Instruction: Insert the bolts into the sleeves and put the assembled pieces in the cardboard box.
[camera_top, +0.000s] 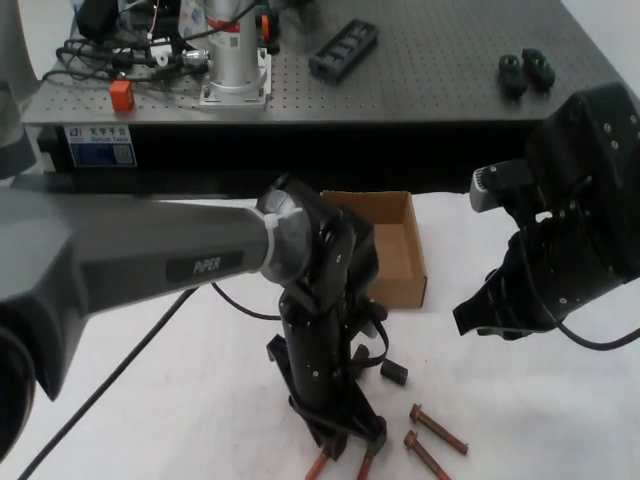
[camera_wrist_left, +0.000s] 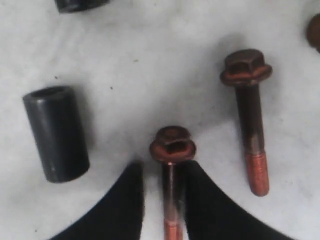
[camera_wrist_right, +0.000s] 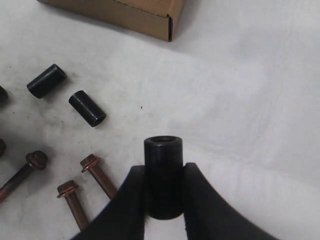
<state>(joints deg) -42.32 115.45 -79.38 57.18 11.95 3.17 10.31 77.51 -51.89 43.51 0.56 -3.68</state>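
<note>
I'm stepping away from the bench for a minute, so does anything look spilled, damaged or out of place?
Nothing stands out. The right end effector grips a sleeve, the left end effector straddles a bolt on the white cloth, and spare bolts and sleeves lie loose near the cardboard box.

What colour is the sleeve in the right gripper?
Black sleeve, best in the right wrist view.

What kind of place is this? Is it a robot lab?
Probably a robotics lab or workshop. A grey robot arm hangs over a white cloth, a dark metal table full of small holes stands behind, and tangled black cables lie on it.
</note>
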